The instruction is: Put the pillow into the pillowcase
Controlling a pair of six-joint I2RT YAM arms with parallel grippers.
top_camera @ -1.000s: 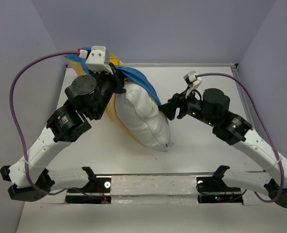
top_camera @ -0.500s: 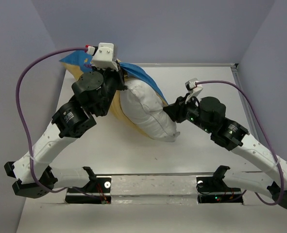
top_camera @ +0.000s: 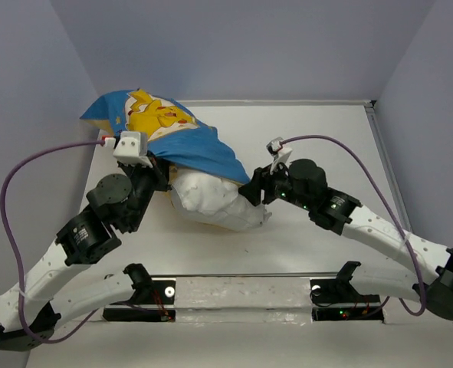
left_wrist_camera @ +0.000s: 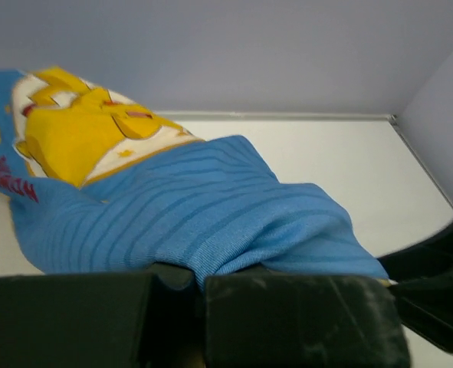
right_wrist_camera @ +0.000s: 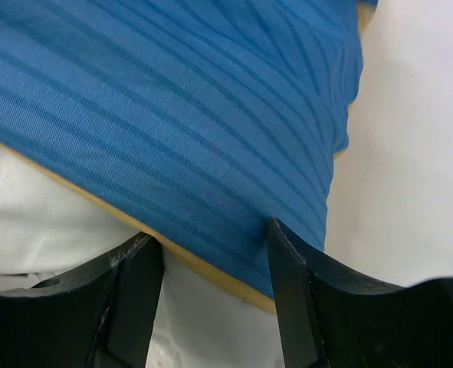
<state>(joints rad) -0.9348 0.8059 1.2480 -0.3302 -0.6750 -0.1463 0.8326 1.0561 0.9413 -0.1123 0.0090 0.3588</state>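
One pillow (top_camera: 215,202), half under pillowcase (top_camera: 189,149) — left jaws clamping it

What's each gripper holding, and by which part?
Left gripper pinches the pillowcase by a fold of its blue side. Right gripper grips nothing: jaws open, straddling its hem over the pillow.

Overhead camera looks down the table (top_camera: 326,138) from behind; both wrist cameras face the same pillowcase (top_camera: 188,149) close up (right one seemingly nearest).

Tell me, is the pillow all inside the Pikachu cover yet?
Only partly in. The blue pillowcase covers the far part of the pillow, but its white near end pokes out bare.
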